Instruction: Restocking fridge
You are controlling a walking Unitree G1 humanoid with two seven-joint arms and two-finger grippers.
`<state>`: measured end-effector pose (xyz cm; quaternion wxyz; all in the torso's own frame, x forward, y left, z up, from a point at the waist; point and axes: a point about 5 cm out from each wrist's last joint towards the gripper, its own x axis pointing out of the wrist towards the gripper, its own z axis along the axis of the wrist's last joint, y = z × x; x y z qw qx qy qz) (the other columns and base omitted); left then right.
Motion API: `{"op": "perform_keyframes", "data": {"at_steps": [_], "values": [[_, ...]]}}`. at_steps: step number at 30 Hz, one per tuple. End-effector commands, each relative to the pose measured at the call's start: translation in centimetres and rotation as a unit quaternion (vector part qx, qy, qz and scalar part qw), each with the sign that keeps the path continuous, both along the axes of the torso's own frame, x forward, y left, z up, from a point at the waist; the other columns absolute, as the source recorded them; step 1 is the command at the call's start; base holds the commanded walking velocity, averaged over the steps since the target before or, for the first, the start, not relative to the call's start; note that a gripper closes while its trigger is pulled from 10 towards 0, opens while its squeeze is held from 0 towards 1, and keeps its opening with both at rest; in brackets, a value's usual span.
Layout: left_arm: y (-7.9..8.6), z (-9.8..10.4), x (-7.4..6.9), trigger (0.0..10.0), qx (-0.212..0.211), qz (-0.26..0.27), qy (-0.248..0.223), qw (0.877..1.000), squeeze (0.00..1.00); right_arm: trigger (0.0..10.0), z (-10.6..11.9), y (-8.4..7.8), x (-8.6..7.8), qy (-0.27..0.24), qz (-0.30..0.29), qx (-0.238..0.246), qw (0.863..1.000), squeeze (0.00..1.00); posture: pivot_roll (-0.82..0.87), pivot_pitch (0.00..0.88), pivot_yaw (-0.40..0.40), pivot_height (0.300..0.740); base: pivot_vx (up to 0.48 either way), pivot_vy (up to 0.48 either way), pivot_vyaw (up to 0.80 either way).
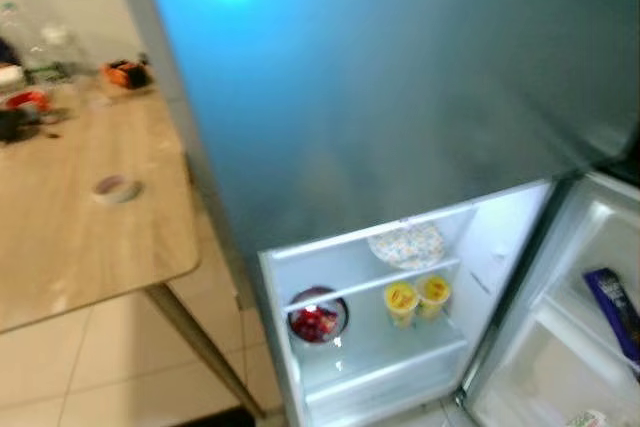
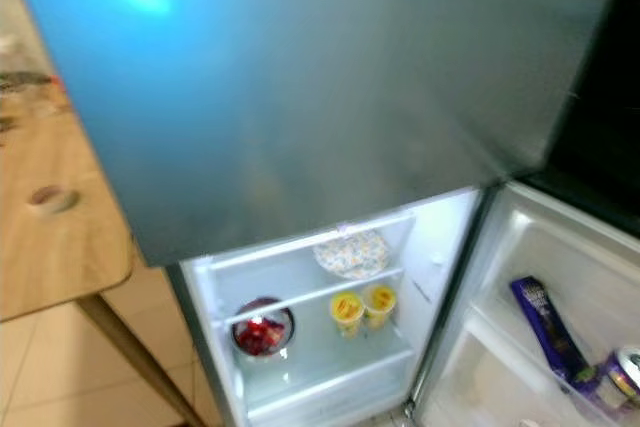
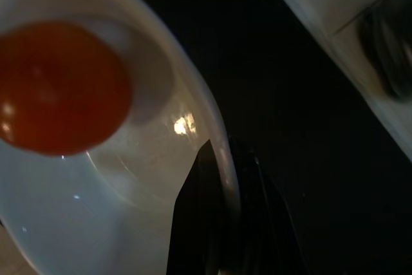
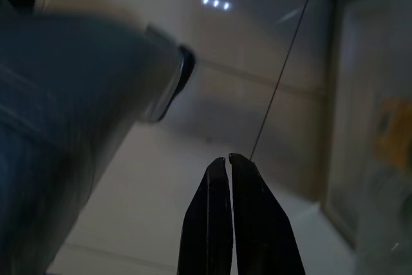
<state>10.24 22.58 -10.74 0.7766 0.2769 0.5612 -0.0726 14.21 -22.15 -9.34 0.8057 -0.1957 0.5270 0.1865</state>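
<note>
1. One tall grey fridge takes up most of the head camera's view; its upper door is shut and glows blue from a reflection, while its lower compartment stands open and lit.
2. Beside the fridge, on the robot's left, is a pale wooden table with small blurred clutter at its far end and a small round item nearer its middle.
3. Swung out on the fridge's right side, the lower door has shelves holding a dark blue packet and a can.
4. Inside the fridge, on the upper shelf, lies a patterned plate.
5. Below that plate, on the fridge's next shelf, sits a bowl of red food, with two yellow cups just beside it on the right.
6. Away from the fridge interior, the left wrist camera shows a white bowl with a round orange-red tomato resting in it.
7. Left gripper is pinching that bowl's rim, one black finger on each side of it.
8. Right gripper hangs over tiled floor near the fridge's open door, its two fingers pressed together and holding nothing.
</note>
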Motion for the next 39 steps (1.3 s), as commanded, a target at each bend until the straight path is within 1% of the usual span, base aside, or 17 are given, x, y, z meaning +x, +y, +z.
{"op": "perform_keyframes", "data": {"at_steps": [1, 5, 10, 17, 27, 39], "values": [[0.45, -0.04, -0.53, 10.0, 0.009, 0.001, 0.009, 1.0, 0.0, 10.0, -0.21, 0.43, -0.33, 0.006, 0.003, 0.004, 1.0, 0.0, -0.06, 0.0, 0.037, 0.74, 0.296, 0.0, 0.0], [0.16, -0.01, -0.21, 10.0, 0.001, 0.003, -0.001, 1.0, 0.0, 10.0, -0.17, 0.42, -0.24, 0.004, 0.001, 0.005, 1.0, 0.0, -0.06, 0.0, 0.038, 0.74, 0.135, 0.0, 0.0], [0.03, -0.02, -0.14, 10.0, -0.002, 0.002, -0.001, 1.0, 0.0, 10.0, -0.16, 0.43, -0.21, 0.004, 0.001, 0.006, 1.0, 0.0, -0.07, 0.0, 0.039, 0.74, 0.0, 0.0, 0.0], [-0.2, -0.09, -0.19, 10.0, -0.012, 0.006, 0.002, 1.0, 0.0, 10.0, -0.16, 0.36, -0.26, 0.003, -0.002, 0.007, 1.0, 0.0, -0.07, 0.0, 0.04, 0.74, 0.0, -0.431, 0.0], [-0.19, -0.13, -0.37, 10.0, -0.011, 0.011, 0.001, 1.0, 0.0, 10.0, -0.18, 0.32, -0.33, 0.003, -0.005, 0.007, 1.0, 0.0, -0.07, 0.0, 0.039, 0.74, 0.0, -0.423, 0.0], [-0.38, -0.12, -0.21, 10.0, -0.016, 0.012, -0.001, 1.0, 0.0, 10.0, -0.06, 0.42, -0.07, -0.001, 0.01, 0.012, 1.0, 0.0, -0.07, 0.0, 0.037, 0.74, 0.0, 0.0, 0.0]]}}
